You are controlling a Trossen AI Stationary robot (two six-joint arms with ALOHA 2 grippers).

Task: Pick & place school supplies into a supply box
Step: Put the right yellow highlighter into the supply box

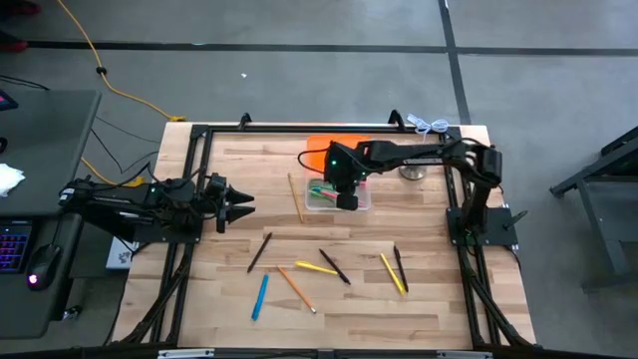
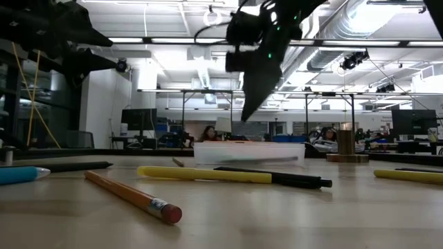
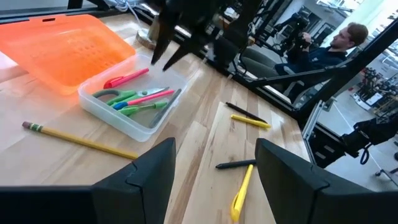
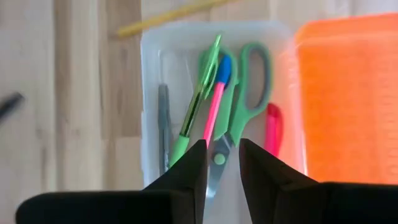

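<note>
The clear supply box [image 1: 361, 203] stands at the far middle of the table, its orange lid [image 1: 321, 150] lying just behind it. Inside the box [image 4: 149, 93] lie green-handled scissors [image 4: 249, 81], a green pen [image 4: 196, 102] and pink pens [image 4: 214, 109]. My right gripper [image 4: 222, 146] hangs above the box, pointing steeply down. Its fingers are slightly open with nothing between them. Other pens and pencils lie flat on the table nearer the front, among them a yellow pen [image 1: 316, 267] and a blue pen [image 1: 260, 296]. My left gripper [image 1: 249, 204] waits open at the table's left.
A wooden pencil [image 1: 296, 196] lies left of the box. Two black pens [image 1: 259, 251] [image 1: 335, 266], an orange pencil [image 1: 296, 288] and a yellow-and-black pair [image 1: 396, 270] are spread over the near half. A small metal bell-shaped object [image 1: 411, 173] stands right of the box.
</note>
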